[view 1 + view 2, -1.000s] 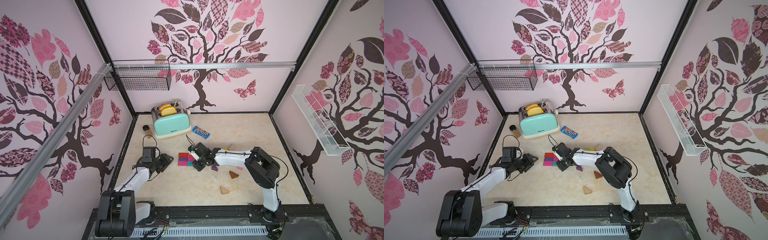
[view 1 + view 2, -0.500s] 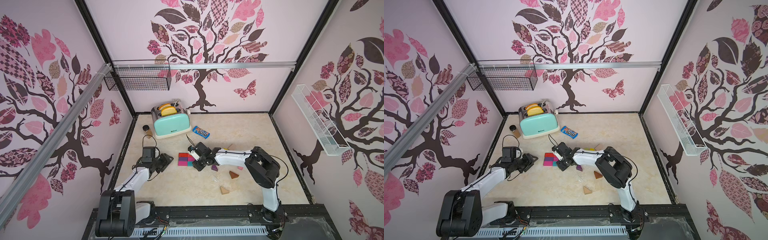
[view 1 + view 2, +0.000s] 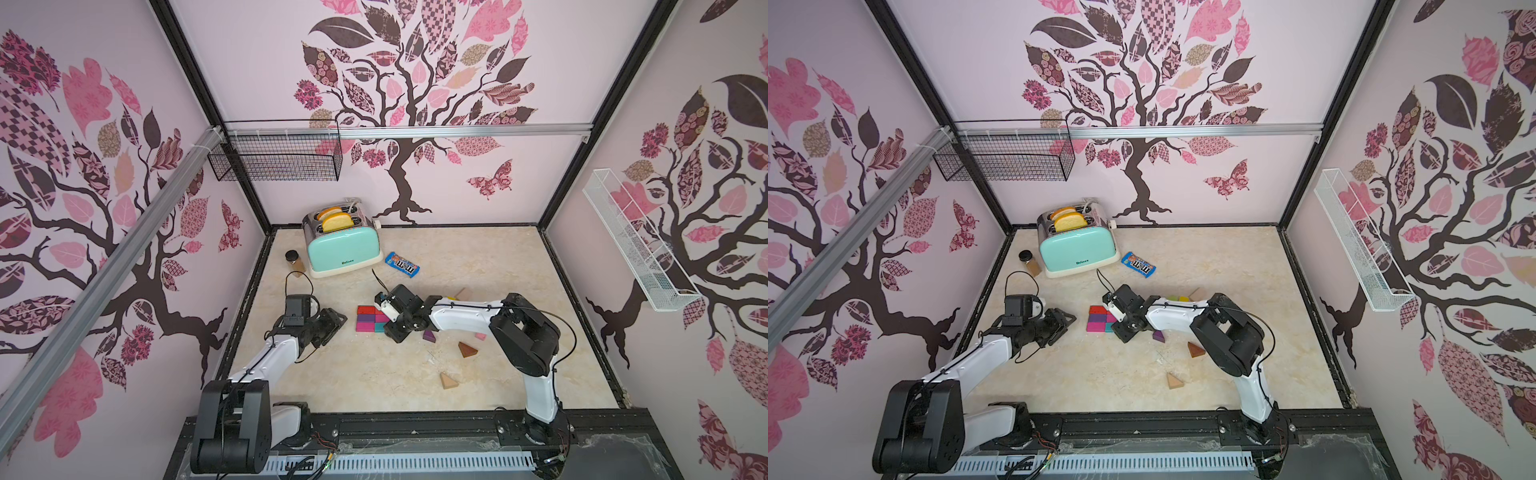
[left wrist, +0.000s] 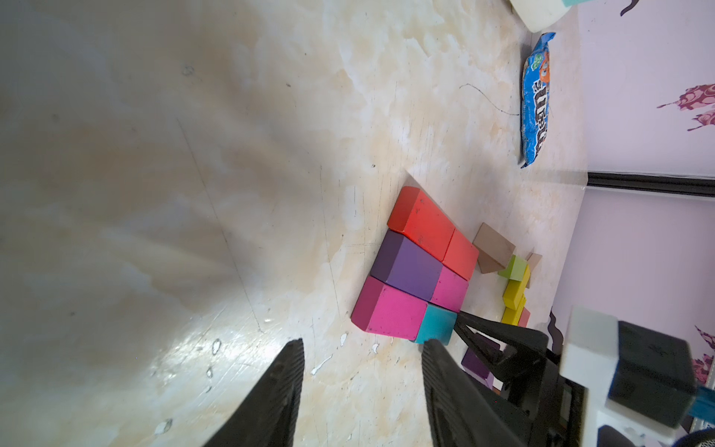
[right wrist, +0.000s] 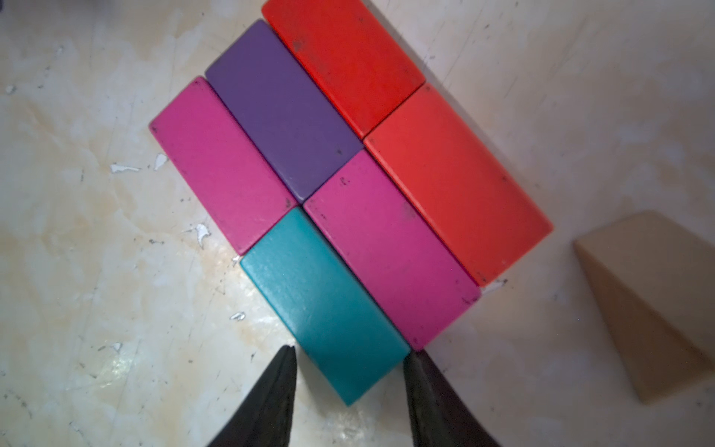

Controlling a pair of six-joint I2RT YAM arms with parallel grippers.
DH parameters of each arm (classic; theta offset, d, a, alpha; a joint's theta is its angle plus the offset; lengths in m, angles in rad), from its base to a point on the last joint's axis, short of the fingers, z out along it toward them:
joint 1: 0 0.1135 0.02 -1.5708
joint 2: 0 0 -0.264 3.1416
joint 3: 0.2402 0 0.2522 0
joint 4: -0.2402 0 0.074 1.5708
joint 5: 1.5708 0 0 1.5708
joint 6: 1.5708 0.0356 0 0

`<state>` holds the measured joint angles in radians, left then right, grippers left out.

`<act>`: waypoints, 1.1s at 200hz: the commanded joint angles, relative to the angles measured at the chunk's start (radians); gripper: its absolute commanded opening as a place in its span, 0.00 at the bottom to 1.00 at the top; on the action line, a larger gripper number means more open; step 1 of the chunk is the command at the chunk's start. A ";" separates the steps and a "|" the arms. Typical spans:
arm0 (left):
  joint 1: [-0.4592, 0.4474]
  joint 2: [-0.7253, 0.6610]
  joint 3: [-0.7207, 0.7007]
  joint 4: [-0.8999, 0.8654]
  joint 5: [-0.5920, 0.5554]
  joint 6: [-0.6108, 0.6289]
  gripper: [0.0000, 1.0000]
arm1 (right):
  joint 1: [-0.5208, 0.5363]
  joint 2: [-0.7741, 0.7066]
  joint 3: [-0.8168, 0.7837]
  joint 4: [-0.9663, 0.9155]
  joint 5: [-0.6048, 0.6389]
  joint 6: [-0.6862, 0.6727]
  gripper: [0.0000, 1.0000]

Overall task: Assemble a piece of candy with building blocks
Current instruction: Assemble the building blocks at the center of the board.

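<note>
The teal block (image 5: 321,302) lies flat as one corner of a tight patch of six blocks (image 3: 370,319), a little left of the desk's (image 3: 478,257) middle. Its long side touches a magenta block (image 5: 390,247) and its far end touches another magenta block (image 5: 220,162). A purple block (image 5: 282,108) and two red blocks (image 5: 340,58) fill the rest.

The right gripper (image 5: 349,350) has its fingers apart, one on each side of the teal block's free end. Whether they press on it cannot be told.

A tan wedge (image 5: 650,302) sits just beside the patch. Yellow and green blocks (image 4: 514,288) lie beyond it. Toward the front edge lie a purple triangle (image 3: 429,336), a brown triangle (image 3: 467,350) and a tan triangle (image 3: 449,380), each apart from the others.

The left gripper (image 4: 361,341) hangs near the patch on its left side, fingers spread with nothing between them.

In the far left corner stand a mint toaster (image 3: 343,249) and a small jar (image 3: 293,262), with a blue candy packet (image 3: 402,264) beside the toaster.
</note>
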<state>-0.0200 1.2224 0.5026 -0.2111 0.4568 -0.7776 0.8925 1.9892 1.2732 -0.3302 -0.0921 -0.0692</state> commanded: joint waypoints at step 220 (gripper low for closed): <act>0.053 0.121 -0.058 0.384 0.075 -0.192 0.54 | -0.096 -0.266 -0.118 -0.121 0.009 0.028 0.53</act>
<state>0.0296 1.3571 0.4229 0.1497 0.5243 -0.9867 0.8463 1.8053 1.1927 -0.3908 -0.0933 -0.0628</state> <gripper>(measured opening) 0.541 0.527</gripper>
